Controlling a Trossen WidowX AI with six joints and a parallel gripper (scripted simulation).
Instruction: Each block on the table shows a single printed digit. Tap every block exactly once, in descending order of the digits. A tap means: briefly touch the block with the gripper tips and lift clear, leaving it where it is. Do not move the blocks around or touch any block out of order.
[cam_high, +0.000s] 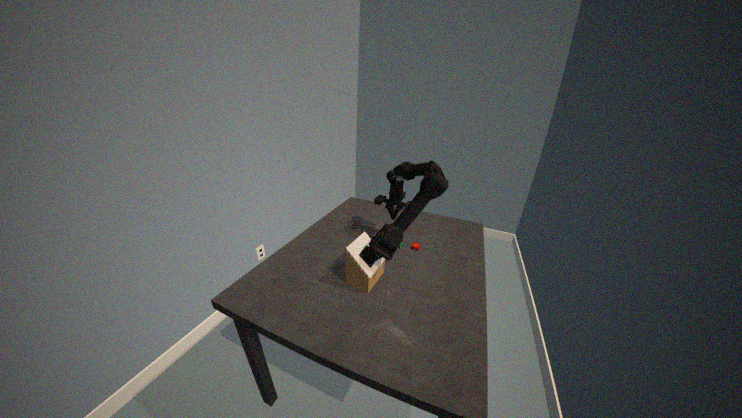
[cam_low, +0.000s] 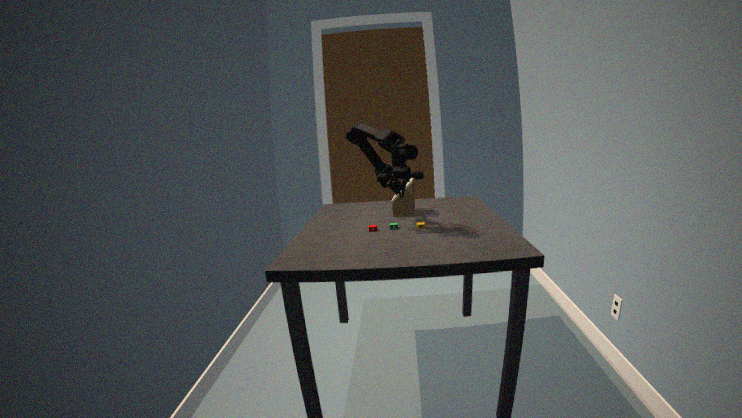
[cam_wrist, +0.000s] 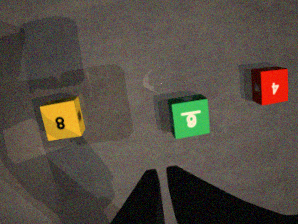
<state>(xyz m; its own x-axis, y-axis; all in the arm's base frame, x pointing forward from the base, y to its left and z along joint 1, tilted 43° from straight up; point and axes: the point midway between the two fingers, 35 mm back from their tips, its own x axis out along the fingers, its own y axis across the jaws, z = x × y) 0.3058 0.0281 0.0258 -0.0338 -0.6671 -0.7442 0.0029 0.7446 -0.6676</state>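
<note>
A yellow block (cam_wrist: 62, 121) (cam_low: 420, 225) shows an 8. A green block (cam_wrist: 191, 120) (cam_low: 394, 226) shows an underlined 6, upside down in the wrist view. A red block (cam_wrist: 274, 87) (cam_low: 372, 228) (cam_high: 415, 246) shows an upside-down 4. They stand apart in a loose row on the dark table (cam_high: 441, 311) (cam_low: 332, 249). In the top view the arm hides the yellow block and most of the green one. My gripper (cam_wrist: 162, 177) (cam_high: 393, 217) is shut and empty, its tips almost together. It is above the table; in the wrist view its tips point between the yellow and green blocks, nearer the green.
A wooden wedge-shaped stand (cam_high: 358, 275) (cam_low: 402, 209) with a white sloping top carries the arm's base. It stands behind the row of blocks in the exterior view. The arm's shadow lies around the yellow block in the wrist view.
</note>
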